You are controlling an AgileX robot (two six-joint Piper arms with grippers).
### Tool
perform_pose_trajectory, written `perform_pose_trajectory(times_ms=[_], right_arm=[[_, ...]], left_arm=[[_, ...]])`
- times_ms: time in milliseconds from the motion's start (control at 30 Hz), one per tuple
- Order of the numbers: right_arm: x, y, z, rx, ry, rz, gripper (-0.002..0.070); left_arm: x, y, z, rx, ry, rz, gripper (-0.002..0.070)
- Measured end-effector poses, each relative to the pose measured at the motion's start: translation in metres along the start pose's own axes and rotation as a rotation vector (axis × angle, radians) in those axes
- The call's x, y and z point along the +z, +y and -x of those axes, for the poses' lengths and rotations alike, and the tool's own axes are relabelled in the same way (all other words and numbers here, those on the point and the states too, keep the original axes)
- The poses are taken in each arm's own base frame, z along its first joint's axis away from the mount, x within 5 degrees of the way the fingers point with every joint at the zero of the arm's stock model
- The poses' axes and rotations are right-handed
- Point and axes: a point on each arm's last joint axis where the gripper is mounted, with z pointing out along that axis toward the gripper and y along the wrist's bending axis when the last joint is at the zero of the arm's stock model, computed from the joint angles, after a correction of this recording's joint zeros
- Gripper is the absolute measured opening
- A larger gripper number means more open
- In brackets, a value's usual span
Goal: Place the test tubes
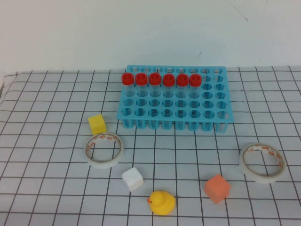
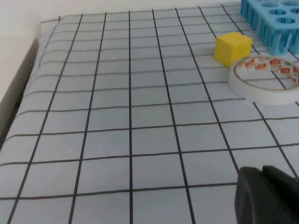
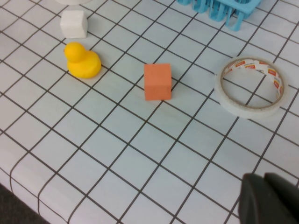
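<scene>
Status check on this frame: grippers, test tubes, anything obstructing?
Left gripper shut, empty, short of left tape roll. Right gripper shut, empty, near right tape roll. Six test tubes standing in blue rack. No loose tubes visible.

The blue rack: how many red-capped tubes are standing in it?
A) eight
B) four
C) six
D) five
C: six red-capped tubes stand side by side in one row of the blue rack. The left tool and right tool, both shut, hang over the table away from it.
</scene>
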Motion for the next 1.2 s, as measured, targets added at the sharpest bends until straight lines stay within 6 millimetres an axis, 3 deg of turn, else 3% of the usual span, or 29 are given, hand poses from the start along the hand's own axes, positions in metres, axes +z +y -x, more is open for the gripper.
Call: perform_pose_trajectory(times_ms=[467, 1200], right_arm=[[0.0000, 0.0001, -0.0001, 0.001, 0.001, 0.001, -0.0001], [0.0000, 0.0001, -0.0001, 0.001, 0.001, 0.001, -0.0001]], left_arm=[[-0.0004, 0.0009, -0.0023, 0.097, 0.029, -0.003, 0.0000], [-0.0006, 0.0044, -0.0020, 0.038, 0.030, 0.031, 0.0000]])
